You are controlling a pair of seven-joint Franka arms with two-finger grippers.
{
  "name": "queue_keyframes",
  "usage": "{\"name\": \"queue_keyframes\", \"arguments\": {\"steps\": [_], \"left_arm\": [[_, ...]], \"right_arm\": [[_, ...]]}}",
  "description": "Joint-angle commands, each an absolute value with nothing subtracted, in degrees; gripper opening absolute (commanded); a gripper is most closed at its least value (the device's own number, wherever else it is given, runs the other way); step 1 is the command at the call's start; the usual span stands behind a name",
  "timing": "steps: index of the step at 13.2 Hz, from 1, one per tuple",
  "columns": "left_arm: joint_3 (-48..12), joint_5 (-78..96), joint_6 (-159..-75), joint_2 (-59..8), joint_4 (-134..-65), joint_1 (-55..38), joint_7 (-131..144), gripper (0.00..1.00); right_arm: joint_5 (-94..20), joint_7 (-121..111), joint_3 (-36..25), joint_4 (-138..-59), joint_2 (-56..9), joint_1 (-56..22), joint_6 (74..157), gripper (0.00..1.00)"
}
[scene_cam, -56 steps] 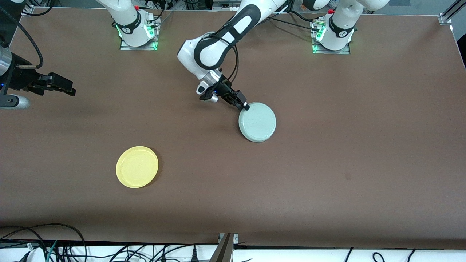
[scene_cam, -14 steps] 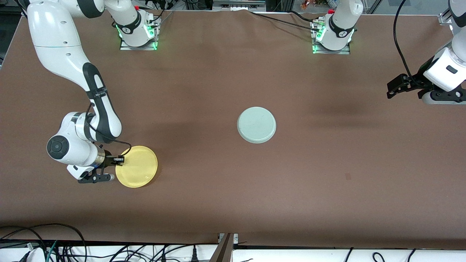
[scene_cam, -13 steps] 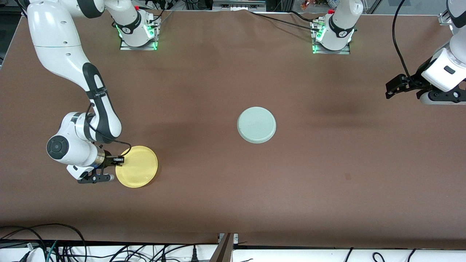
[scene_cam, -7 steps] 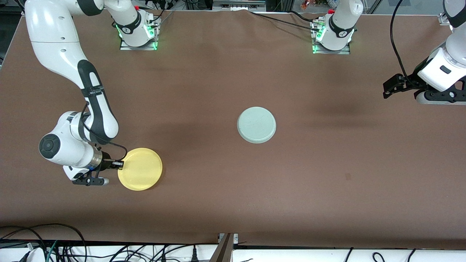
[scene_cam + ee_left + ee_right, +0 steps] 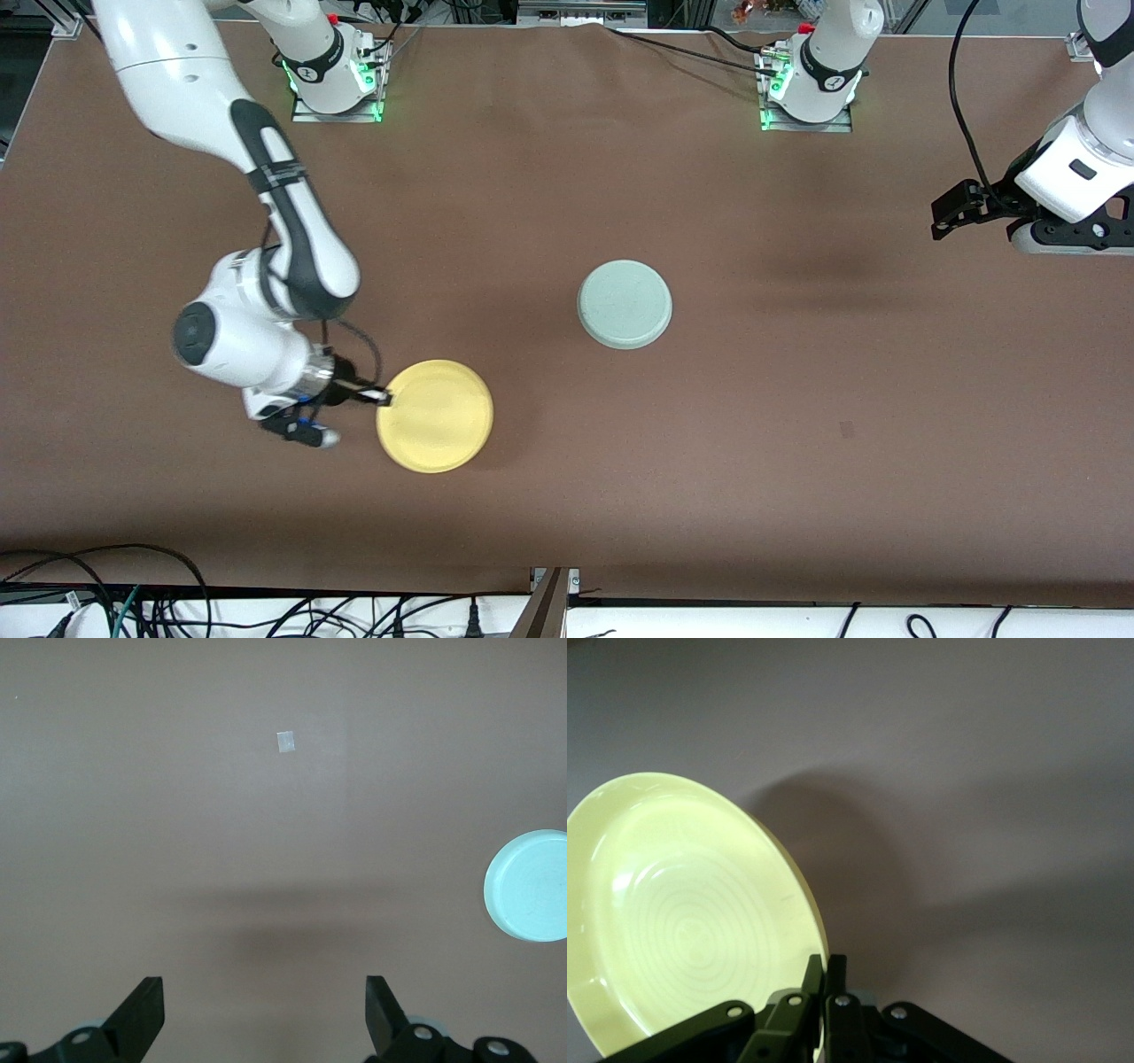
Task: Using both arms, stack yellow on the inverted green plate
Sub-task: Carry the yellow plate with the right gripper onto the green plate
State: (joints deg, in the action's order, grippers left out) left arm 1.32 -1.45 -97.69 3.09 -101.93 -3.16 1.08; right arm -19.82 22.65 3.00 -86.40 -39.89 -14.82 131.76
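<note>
Right claw (image 5: 379, 398), in the lower left of the front view, is pinching the rim of the yellow plate (image 5: 435, 415) between closed fingers and is holding it just above the brown tabletop (image 5: 797, 461), its shadow showing beneath. In the right wrist view the yellow plate (image 5: 682, 912) is tilting on edge, ringed face showing. The green plate (image 5: 625, 303) is lying upside down at the frame's centre, well apart from the yellow one, up and to the right of it. Left claw (image 5: 950, 213), at the right edge of the frame, is waiting with fingers spread wide and empty. Judging by this, the flip looks done and the yellow is gripped; carrying and setting it on the green remain. Bare tabletop is lying between the two plates, and both sit far from any edge.
</note>
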Motion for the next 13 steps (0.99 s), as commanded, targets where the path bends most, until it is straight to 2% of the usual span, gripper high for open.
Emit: {"name": "queue_keyframes", "arguments": {"steps": [1,5,9,13], "left_arm": [[0.5,-0.7,-97.4,3.7,-101.7,-3.3,0.0,1.0],[0.1,-0.7,-97.1,2.8,-100.4,-3.3,0.2,1.0],[0.0,-0.7,-97.0,2.8,-100.2,-3.3,0.2,1.0],[0.0,-0.7,-96.9,2.8,-100.2,-3.3,0.2,1.0]], "right_arm": [[-20.9,32.5,2.5,-86.4,-38.8,-22.7,131.4,0.0],[-20.5,41.8,2.4,-87.4,-38.8,-32.6,131.7,0.0],[-20.4,49.3,4.1,-89.8,-38.7,-35.1,131.3,0.0],[-20.3,54.7,4.6,-93.8,-37.3,-41.1,132.1,0.0]]}}
